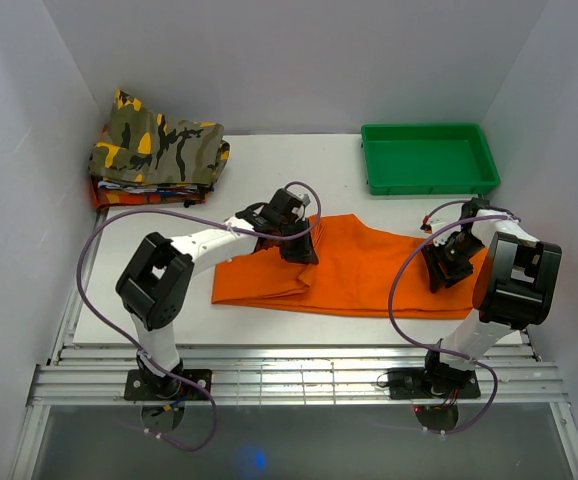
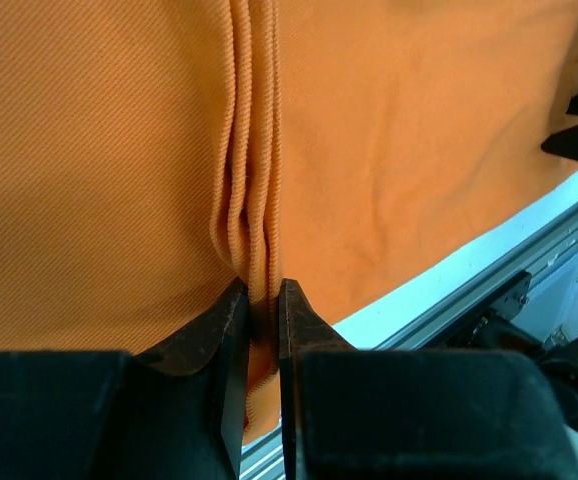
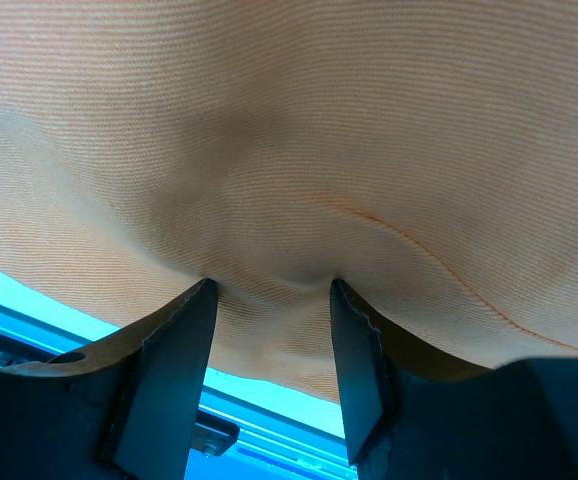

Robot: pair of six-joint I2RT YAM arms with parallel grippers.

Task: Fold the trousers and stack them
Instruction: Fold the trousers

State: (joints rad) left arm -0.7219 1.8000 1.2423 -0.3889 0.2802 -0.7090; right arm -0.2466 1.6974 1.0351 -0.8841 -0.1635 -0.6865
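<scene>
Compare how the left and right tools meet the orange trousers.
Left tool has jaws nearly closed, pinching a ridged fold; right tool has jaws wide apart, smooth cloth sagging between. Left tool meets the trousers left of centre, right tool at their right end. Both touch fabric.

Looks down and forward from high above and behind the arm bases, taking in the whole table [image 1: 269, 160] and the walls around it. Rides on the left wrist, sighting along the left gripper [image 2: 262, 288], very near the trousers [image 2: 99, 150], with a strip of table edge at lower right. Rides on the right wrist, sighting along the right gripper [image 3: 272, 285], equally near the same cloth, table edge at lower left. Shares the orange cloth across all three views.
</scene>
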